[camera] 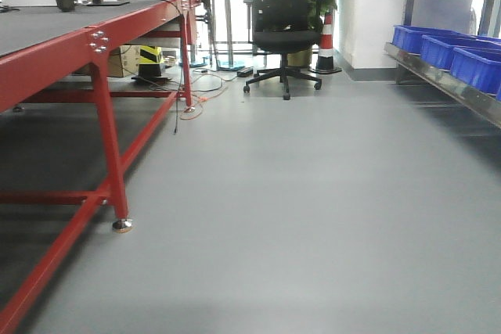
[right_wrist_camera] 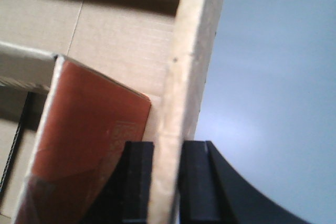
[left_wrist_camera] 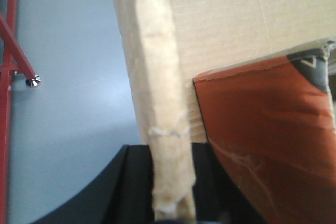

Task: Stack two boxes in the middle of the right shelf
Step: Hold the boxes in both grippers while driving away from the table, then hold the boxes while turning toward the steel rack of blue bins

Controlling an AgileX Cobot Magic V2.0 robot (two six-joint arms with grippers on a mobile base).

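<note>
My left gripper [left_wrist_camera: 169, 153] is shut on the upright left wall of an open cardboard box [left_wrist_camera: 152, 51]. My right gripper [right_wrist_camera: 167, 150] is shut on the box's right wall [right_wrist_camera: 195, 45]. Each wall edge stands between the black fingers. Inside the box stands an orange-red cardboard panel, which also shows in the right wrist view [right_wrist_camera: 89, 140]. The box hangs above the grey floor. The right shelf [camera: 446, 80] shows at the right edge of the front view. Neither the grippers nor the box show in the front view. I see more than one box.
A red-framed table [camera: 102, 76] runs along the left, and its foot [left_wrist_camera: 34, 81] shows in the left wrist view. Blue bins [camera: 442, 46] sit on the shelf. A black office chair [camera: 282, 29] and a striped cone [camera: 326, 44] stand ahead on the grey floor [camera: 313, 217].
</note>
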